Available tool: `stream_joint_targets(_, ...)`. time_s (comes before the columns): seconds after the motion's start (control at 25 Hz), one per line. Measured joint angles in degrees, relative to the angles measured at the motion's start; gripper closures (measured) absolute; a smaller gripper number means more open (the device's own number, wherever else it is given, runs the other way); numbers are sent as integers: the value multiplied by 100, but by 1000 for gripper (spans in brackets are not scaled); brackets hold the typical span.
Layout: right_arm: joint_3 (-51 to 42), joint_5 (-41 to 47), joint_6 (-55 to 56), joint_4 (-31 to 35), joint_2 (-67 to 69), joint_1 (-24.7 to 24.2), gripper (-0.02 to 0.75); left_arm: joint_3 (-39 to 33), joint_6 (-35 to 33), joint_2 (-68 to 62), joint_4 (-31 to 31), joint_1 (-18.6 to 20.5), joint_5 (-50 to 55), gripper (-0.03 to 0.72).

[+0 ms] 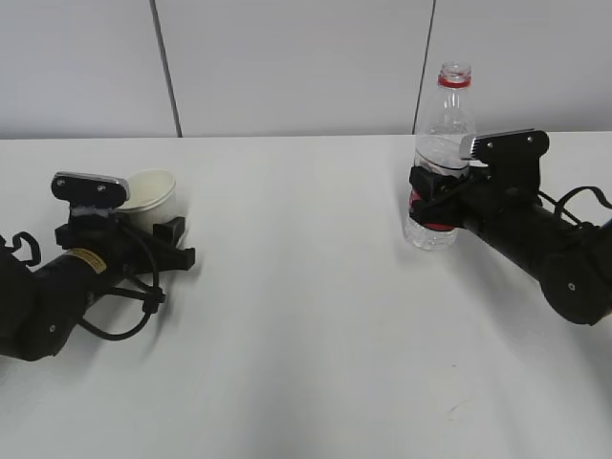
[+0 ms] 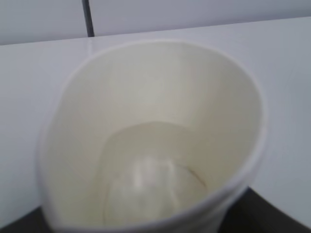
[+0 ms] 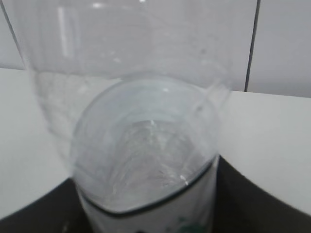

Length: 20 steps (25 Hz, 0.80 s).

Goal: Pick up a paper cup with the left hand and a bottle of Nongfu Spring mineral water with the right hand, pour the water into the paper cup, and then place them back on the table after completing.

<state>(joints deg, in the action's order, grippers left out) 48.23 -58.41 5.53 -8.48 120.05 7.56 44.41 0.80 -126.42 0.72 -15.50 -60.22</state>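
On my left, the small cream-white paper cup [image 1: 151, 199] is tilted over the plain white tabletop [image 1: 306, 316], nested in my black left claw [image 1: 153, 232], which seems closed on its base, though the wrist view is blurred. On my right, the clear plastic water bottle with its red collar [image 1: 443, 158] stands upright on the tabletop, and my black right claw [image 1: 430, 203] grips its lower body.

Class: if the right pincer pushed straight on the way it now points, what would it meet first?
The bottle. The right pincer is already at its lower body, and the right wrist view is filled by it; whether the pincer grips it is unclear.
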Motion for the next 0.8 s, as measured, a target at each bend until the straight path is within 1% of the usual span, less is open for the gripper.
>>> stream_joint_targets(0.28, 0, 0, 0, 0, 0, 0, 367, 121, -14, -266, 36, 0, -388, 290)
stream_joint_targets(0.56, 0, 0, 0, 0, 0, 0, 367, 126, -14, -265, 38, 0, -393, 288)
stream_joint_targets(0.6, 0, -9, 0, 0, 0, 0, 345, 126, -14, -265, 38, 0, -405, 277)
stream_joint_targets(0.68, 0, -15, 0, 0, 0, 0, 363, 126, -14, -291, 29, 0, -391, 228)
stream_joint_targets(0.72, 0, -15, 0, 0, 0, 0, 366, 126, -14, -324, 1, 0, -354, 190)
stream_joint_targets(0.8, 0, -15, 0, 0, 0, 0, 368, 126, -14, -366, -197, 0, -308, 89)
